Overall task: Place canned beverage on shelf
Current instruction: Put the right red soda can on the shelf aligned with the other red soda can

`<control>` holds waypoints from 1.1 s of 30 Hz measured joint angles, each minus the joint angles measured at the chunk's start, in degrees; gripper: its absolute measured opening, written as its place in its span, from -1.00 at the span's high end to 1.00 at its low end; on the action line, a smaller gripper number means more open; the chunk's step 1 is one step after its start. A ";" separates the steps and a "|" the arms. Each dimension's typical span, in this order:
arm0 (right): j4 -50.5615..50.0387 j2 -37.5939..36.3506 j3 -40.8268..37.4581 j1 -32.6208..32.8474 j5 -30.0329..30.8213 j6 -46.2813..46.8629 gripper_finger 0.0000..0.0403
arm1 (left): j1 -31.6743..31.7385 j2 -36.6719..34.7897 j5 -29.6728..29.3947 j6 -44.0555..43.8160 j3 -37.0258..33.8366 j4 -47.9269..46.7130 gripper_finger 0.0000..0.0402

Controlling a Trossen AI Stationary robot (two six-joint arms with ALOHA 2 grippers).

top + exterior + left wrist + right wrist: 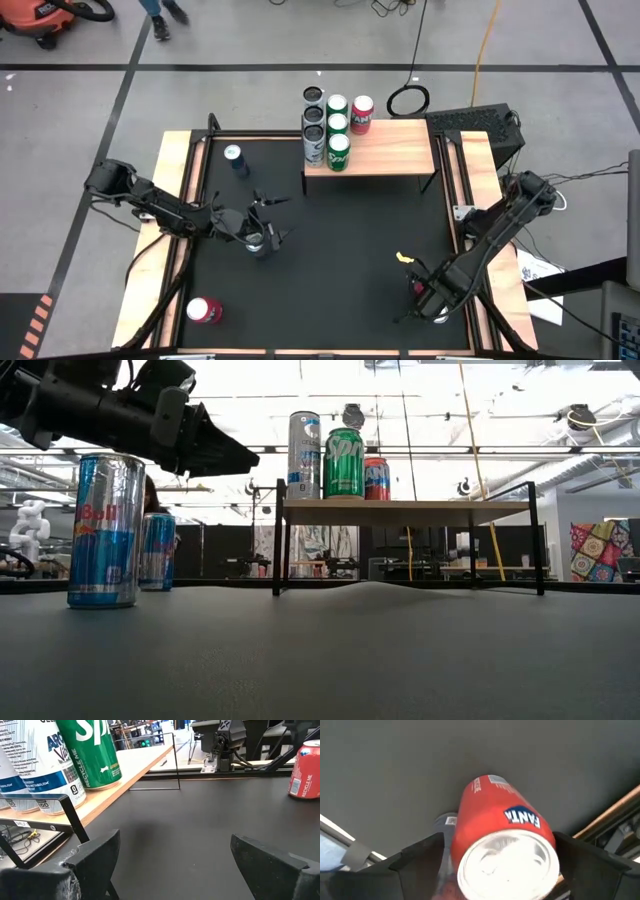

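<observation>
The right hand (495, 865) brackets a red can (505, 845) with fingers spread, unclenched, while the left hand (262, 238) hangs released over the surface (340, 260) near the shelf (385, 150).

I count one shelf (390, 150) and eleven cans in all. Seven stand on it, as best I can split the packed rows: three silver cans (313, 114), three green cans (337, 104) and one red can (361, 113). Four more are on the bench (340, 250): two blue-and-silver cans (235, 158) and two red ones. I see two arms (160, 205).
</observation>
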 joint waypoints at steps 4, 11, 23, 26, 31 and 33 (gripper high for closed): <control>1.14 0.01 -2.67 -0.13 0.09 -0.66 -0.74 | 0.00 0.00 0.00 -0.13 0.01 -0.06 -0.89; 2.57 -0.01 -4.04 -0.13 -0.04 -1.10 -0.53 | 0.33 0.00 -0.02 -1.06 0.01 0.03 -0.89; 3.23 -0.03 -4.04 -1.14 3.75 -8.69 -0.45 | 0.81 0.00 1.46 -1.66 0.01 0.05 -0.89; 3.44 -0.05 -4.04 -2.90 6.04 -12.51 -0.45 | 0.81 0.00 1.62 -1.66 0.01 0.08 -0.89; 4.33 -0.05 -4.04 -5.81 6.51 -18.91 -0.45 | 0.82 0.00 1.62 -1.60 0.01 0.22 -0.89; 4.56 -0.16 -4.04 -6.80 6.53 -21.21 -0.45 | 0.85 0.00 1.62 -1.54 0.01 0.50 -0.89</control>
